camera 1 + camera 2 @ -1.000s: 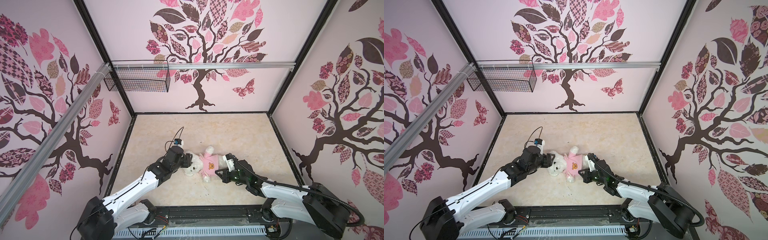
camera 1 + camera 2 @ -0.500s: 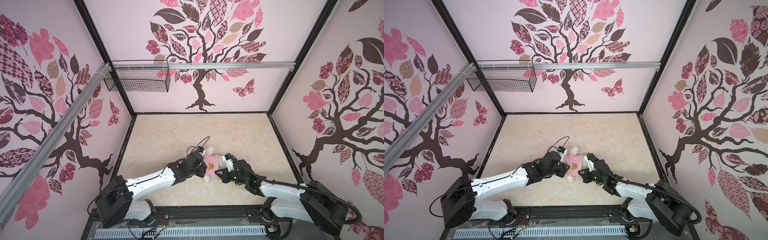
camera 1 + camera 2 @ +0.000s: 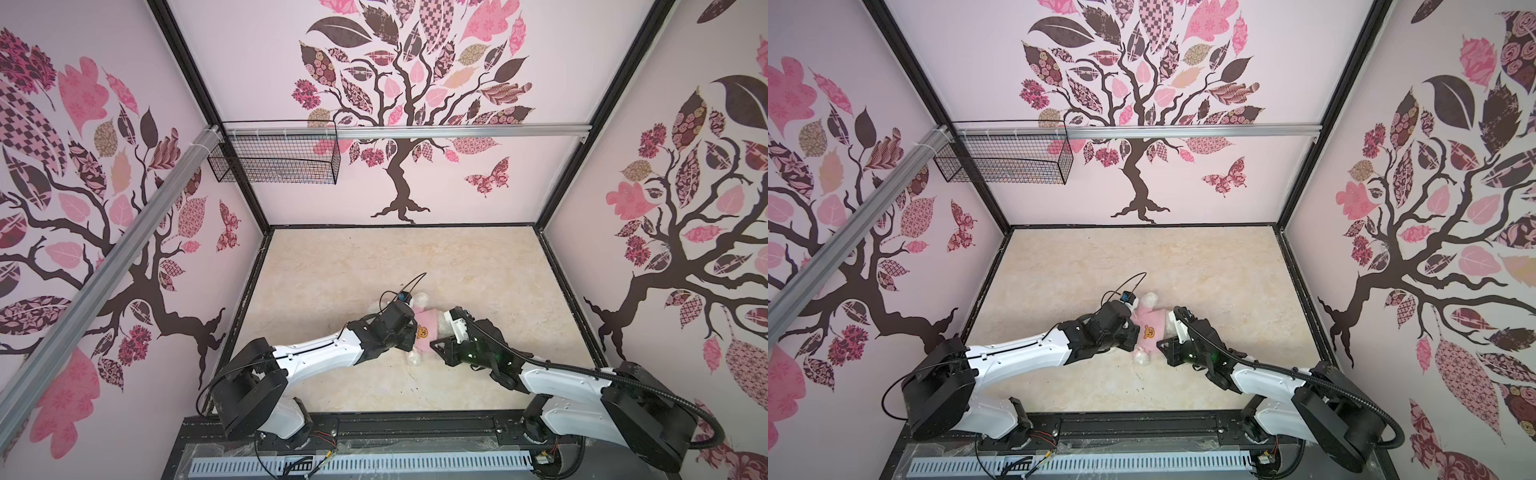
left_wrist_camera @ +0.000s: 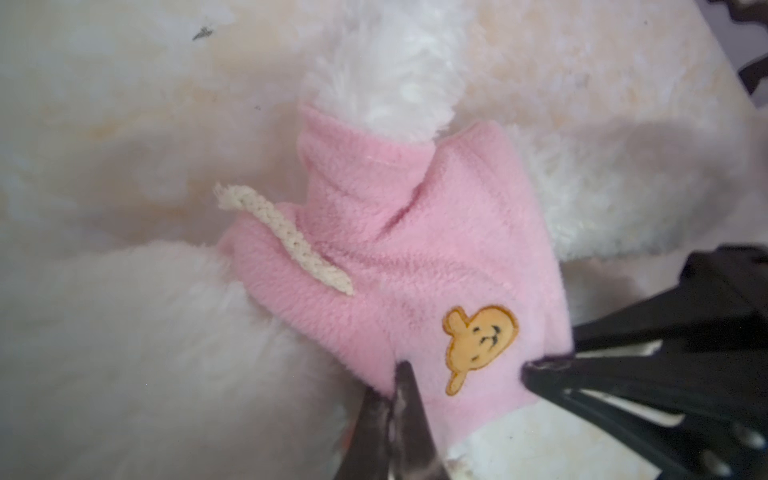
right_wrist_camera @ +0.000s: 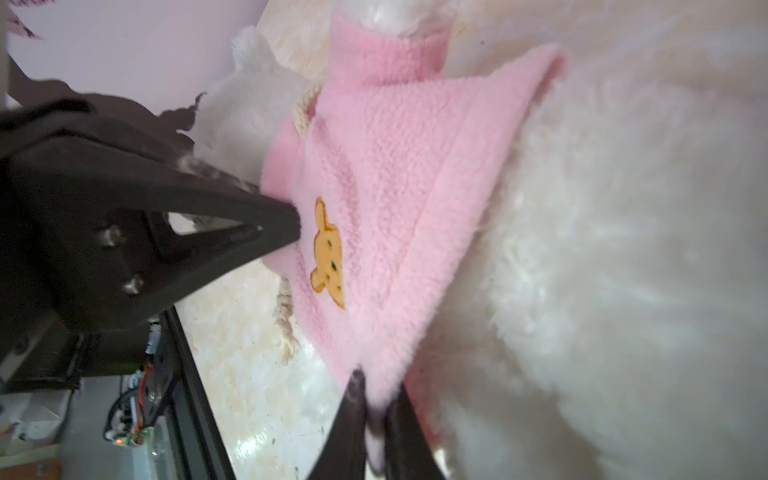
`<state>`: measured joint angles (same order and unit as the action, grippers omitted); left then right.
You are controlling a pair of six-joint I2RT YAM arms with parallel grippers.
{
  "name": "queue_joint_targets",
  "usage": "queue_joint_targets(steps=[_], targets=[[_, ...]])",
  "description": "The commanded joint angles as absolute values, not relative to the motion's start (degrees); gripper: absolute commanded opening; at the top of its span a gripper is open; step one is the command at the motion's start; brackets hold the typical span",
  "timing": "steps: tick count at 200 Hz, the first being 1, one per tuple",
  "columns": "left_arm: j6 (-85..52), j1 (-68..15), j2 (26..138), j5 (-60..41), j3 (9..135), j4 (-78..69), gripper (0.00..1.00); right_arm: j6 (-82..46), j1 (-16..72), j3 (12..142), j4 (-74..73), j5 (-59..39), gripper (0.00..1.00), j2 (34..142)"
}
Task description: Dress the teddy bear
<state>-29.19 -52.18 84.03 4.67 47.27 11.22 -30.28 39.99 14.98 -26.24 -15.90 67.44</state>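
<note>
Teddy bear [image 3: 1149,300] lies mid-worktop [image 3: 374,257], toward the front, pink shirt [image 3: 1152,322] on its body. Left hand [image 4: 402,372] is clamped on the shirt's edge beside the patch [image 4: 478,345]. Right hand [image 5: 374,386] pinches the hem.

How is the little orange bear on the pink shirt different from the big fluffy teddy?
The teddy bear is white; the bear patch is orange. The teddy bear is thick, fluffy plush, while the bear patch lies flat on the pink shirt. The teddy bear has a body and limbs, one poking out of a sleeve; the bear patch is just a much smaller face with ears. Both are bears.
</note>
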Motion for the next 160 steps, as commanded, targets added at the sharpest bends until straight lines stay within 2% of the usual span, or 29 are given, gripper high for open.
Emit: queue_joint_targets(steps=[1, 35, 58, 89, 117, 131, 139, 160], targets=[[-29.6, -49.8, 82.2, 1.4, 46.5, 8.6, 0.0, -28.0, 38.0, 14.6, -21.4, -14.1, 0.27, 62.9], [-28.6, -48.7, 80.6, -3.3, 45.8, 8.6, 0.0, -24.9, 38.0, 15.4, -11.6, -12.1, 0.45, 52.9], [-28.6, -48.3, 80.3, -4.4, 45.8, 8.3, 0.0, -24.3, 38.0, 15.6, -6.4, -6.8, 0.58, 49.7], [-28.3, -48.0, 80.4, -5.3, 45.9, 8.4, 0.0, -24.5, 38.0, 14.3, -6.1, -3.2, 0.7, 52.3], [-28.4, -47.8, 80.1, -6.0, 45.7, 8.5, 0.0, -25.1, 38.1, 14.2, -9.0, -2.9, 0.73, 58.3], [-28.8, -47.4, 79.6, -6.5, 45.5, 8.6, 0.0, -26.2, 38.0, 14.1, -10.1, -5.0, 0.69, 60.8], [-28.9, -47.2, 79.2, -6.6, 45.3, 8.7, 0.0, -27.0, 38.0, 13.5, -11.3, -6.2, 0.63, 61.9], [-28.7, -46.4, 77.4, -6.6, 44.8, 9.6, 0.0, -28.8, 38.0, 11.8, -14.6, -6.7, 0.27, 63.6]])
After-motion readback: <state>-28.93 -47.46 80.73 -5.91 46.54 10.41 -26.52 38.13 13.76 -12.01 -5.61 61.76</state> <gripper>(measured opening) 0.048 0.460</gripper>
